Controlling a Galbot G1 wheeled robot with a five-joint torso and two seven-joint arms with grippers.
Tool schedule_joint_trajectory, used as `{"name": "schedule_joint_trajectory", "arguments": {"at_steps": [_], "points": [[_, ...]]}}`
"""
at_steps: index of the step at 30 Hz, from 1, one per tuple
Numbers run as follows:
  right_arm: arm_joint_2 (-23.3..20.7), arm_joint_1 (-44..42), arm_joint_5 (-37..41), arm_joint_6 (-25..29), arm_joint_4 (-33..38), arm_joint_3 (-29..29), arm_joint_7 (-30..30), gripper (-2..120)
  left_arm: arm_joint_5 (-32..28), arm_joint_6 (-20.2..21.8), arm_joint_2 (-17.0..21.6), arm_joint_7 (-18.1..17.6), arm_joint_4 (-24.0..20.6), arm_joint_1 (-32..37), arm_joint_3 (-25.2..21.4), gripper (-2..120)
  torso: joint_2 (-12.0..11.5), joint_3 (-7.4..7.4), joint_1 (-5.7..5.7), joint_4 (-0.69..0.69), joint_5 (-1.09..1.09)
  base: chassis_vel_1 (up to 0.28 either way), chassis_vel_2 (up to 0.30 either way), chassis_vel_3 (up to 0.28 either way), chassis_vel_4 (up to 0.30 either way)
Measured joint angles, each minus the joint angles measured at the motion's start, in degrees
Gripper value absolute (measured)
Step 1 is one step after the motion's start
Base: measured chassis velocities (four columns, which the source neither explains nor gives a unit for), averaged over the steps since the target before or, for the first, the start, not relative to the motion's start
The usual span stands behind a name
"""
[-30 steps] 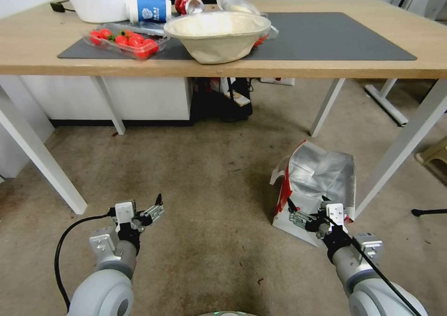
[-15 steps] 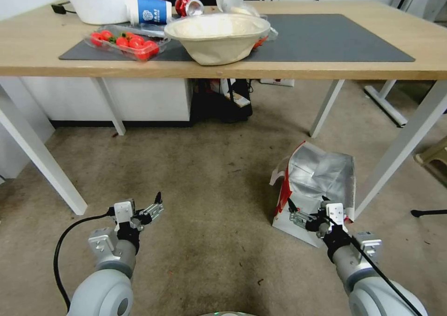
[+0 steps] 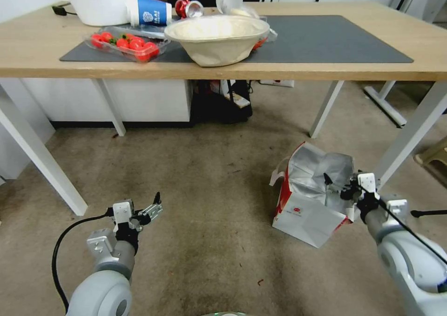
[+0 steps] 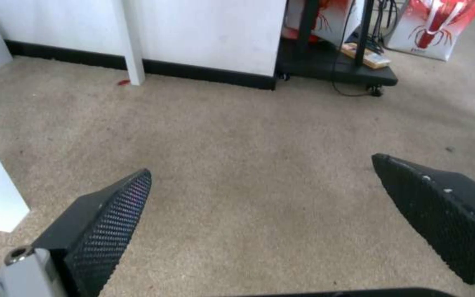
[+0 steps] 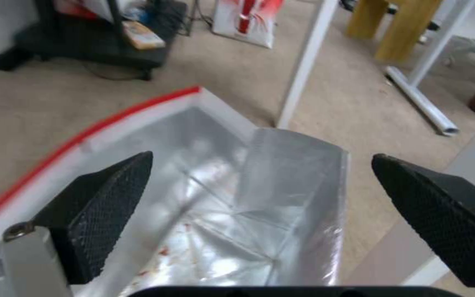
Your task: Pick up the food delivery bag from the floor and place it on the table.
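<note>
Right claw (image 3: 336,185) agape above food delivery bag (image 3: 307,216), round red logo

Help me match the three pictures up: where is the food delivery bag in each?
Head view: food delivery bag on the floor, lower right, by the right gripper.
Left wrist view: not in it.
Right wrist view: foil-lined mouth below the open fingers.
Shared landmark: white table leg.

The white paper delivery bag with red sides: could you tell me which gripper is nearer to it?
Right. The right gripper hangs open over the white foil-lined bag's mouth; the left gripper hovers above bare carpet, well apart.
</note>
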Motion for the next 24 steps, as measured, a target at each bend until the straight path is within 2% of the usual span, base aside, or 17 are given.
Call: {"name": "schedule_joint_trajectory", "arguments": {"at_steps": [9, 24], "points": [[-0.1, 9.6, -0.5, -2.2, -11.3, -3.6, 3.7, 100, 0.2, -0.4, -0.4, -0.1, 0.4, 0.2, -0.3, 100, 0.0, 0.0, 0.01, -0.01, 0.01, 0.0, 0.0, 0.0, 0.0], [0.3, 17.3, 0.3, -4.5, -19.3, -8.2, 7.0, 100, 0.5, -0.7, -0.6, -0.1, -0.5, 1.6, -1.1, 100, 0.1, 0.0, 0.01, -0.01, 0.0, 0.0, 0.0, 0.0, 0.0]]}}
